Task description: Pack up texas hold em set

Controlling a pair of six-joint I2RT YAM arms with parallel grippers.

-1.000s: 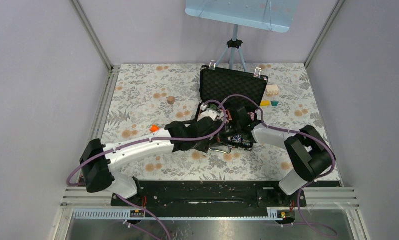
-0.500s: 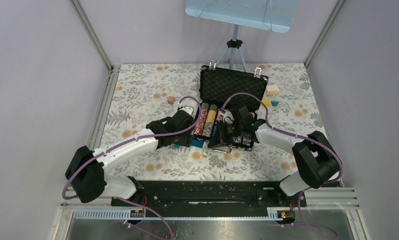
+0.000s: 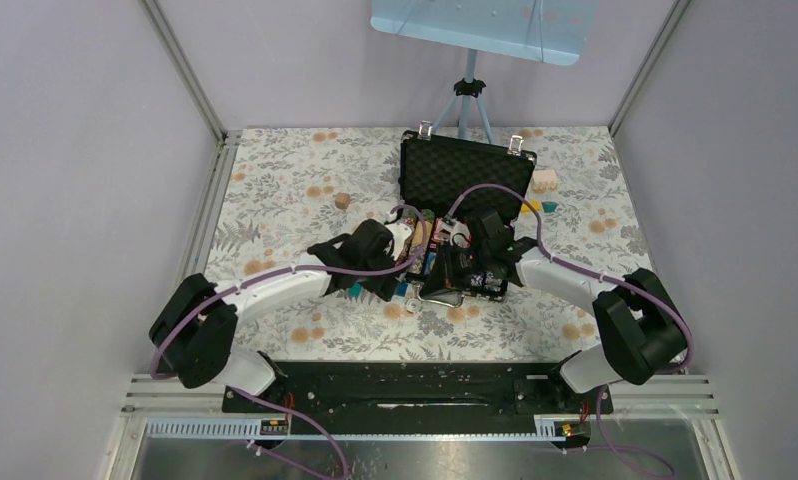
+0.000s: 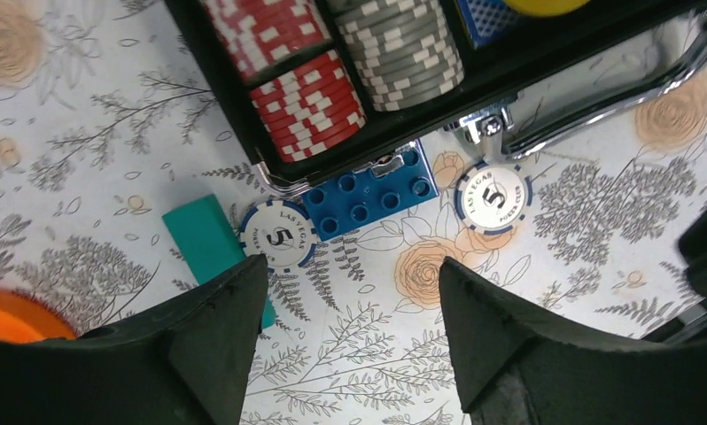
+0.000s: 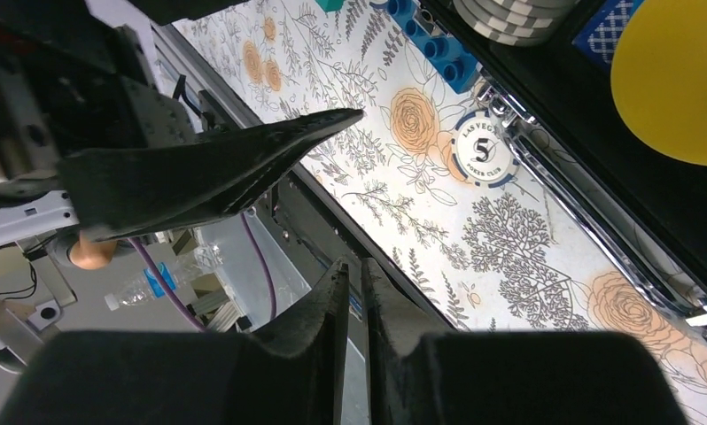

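Hovering over the flowered cloth at the front of the black briefcase (image 3: 463, 178), the left gripper (image 4: 350, 274) holds its fingers wide apart and empty, while the right gripper (image 5: 353, 266) has its fingers drawn almost together, only a slit between them and nothing seen in it. The case lies open with its lid standing at the far side and its silver handle (image 4: 616, 97) toward the arms. The red chip row (image 4: 288, 80) and the grey chip row (image 4: 403, 53) are already stacked in the tray, running from the handle edge toward the lid. Two chips are outside it, flat and face up on the cloth just beside that front edge. One loose chip (image 4: 279, 235) sits against a blue brick (image 4: 368, 195) and a teal brick (image 4: 204, 235). The other loose chip (image 4: 492, 197) lies on the far side of the blue brick, just below a latch (image 4: 483, 124). Both lie ahead of the left gripper's tips, toward the case, one before each finger. Being round, they have no long axis to line up with. The front edge beside them runs aslant, low left to high right, in the left wrist view. The left arm looks the better placed, though a chip lying this flat, with bricks touching it, may be awkward to pinch. An orange piece (image 4: 13, 314) shows at the frame's edge.
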